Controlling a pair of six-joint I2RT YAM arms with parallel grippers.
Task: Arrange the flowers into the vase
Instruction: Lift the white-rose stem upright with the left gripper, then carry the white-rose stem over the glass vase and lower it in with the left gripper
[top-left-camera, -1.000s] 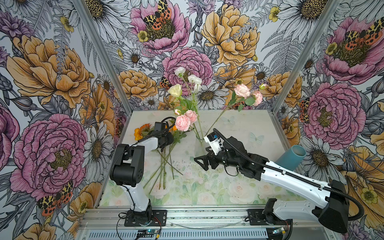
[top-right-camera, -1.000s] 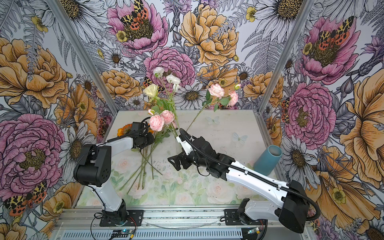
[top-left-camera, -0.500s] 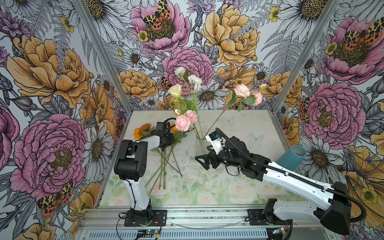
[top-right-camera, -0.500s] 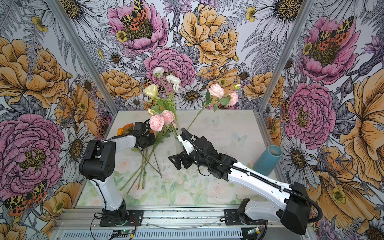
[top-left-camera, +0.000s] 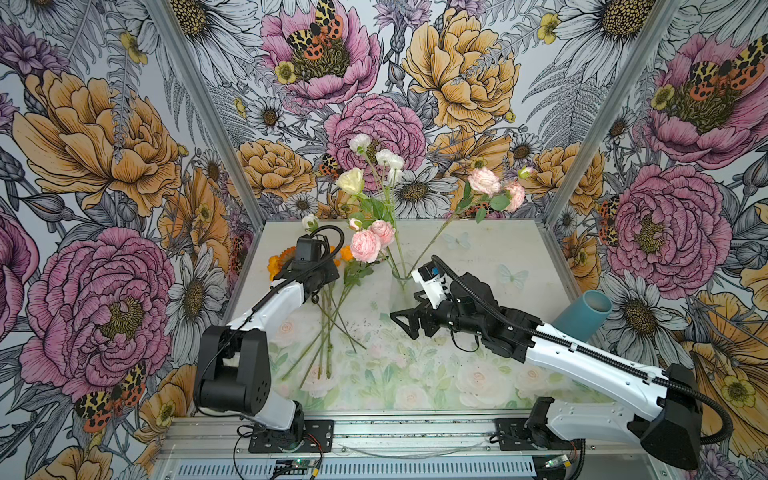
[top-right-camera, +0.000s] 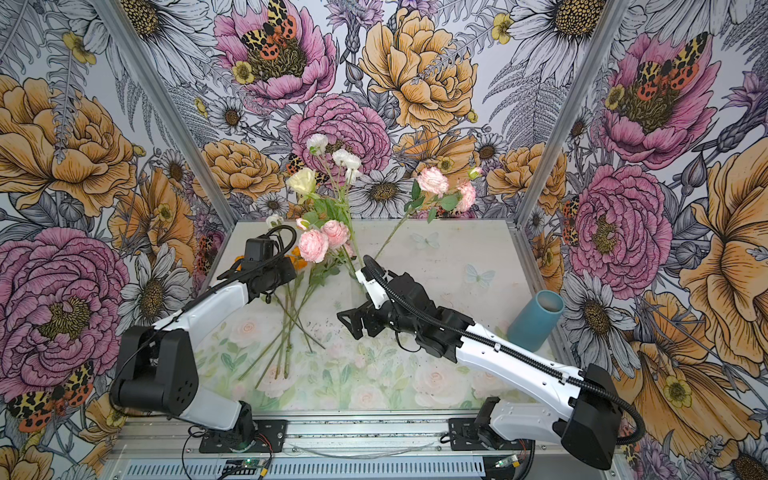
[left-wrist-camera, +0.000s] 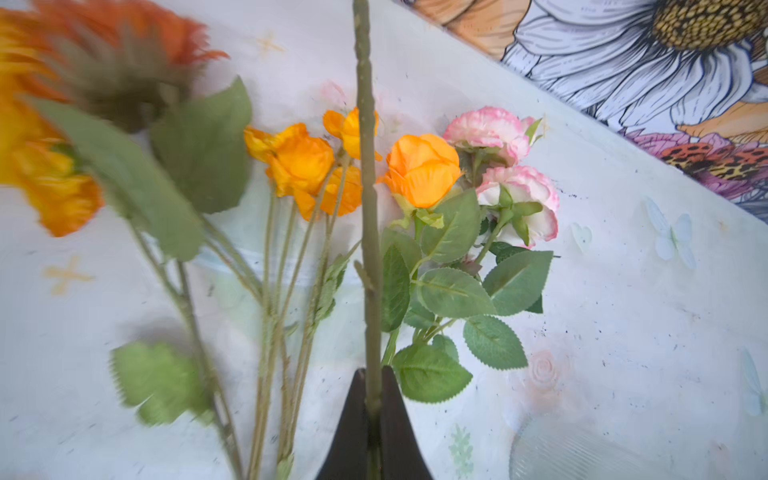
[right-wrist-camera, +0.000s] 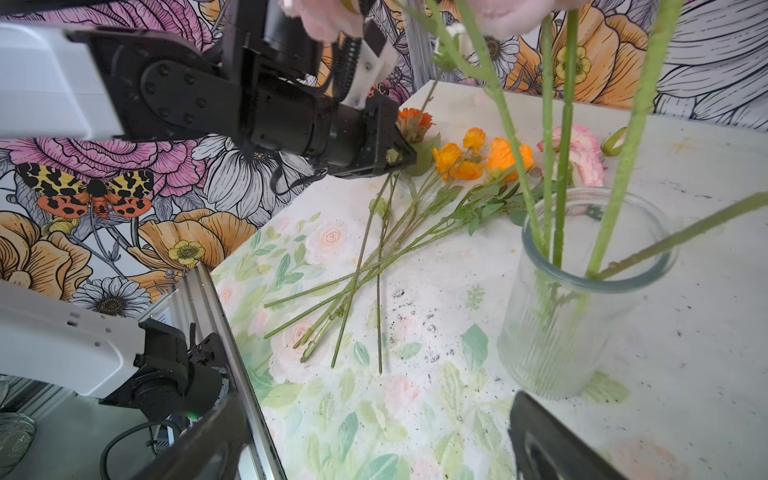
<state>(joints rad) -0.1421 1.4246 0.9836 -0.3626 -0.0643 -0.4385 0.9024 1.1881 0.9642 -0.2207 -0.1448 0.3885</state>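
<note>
Jaws of the left arm are clamped on one green stem (left-wrist-camera: 368, 208), probably to lift it clear of the loose flowers (left-wrist-camera: 422, 170) lying crossed on the worktop (top-left-camera: 519, 249). To their right, the glass vase (right-wrist-camera: 582, 311) holds several stems. The right arm's jaws are wide apart and empty just near it, perhaps to steady it.

Bold floral wallpaper (top-left-camera: 104, 137) covers three walls; pale rose-printed tabletop (top-left-camera: 457, 374), seemingly speckled with dark crumbs.

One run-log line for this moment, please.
phase: pick | left end effector: shut on green stem | right end effector: open, near glass vase | vase: several stems in | loose flowers: on table
</note>
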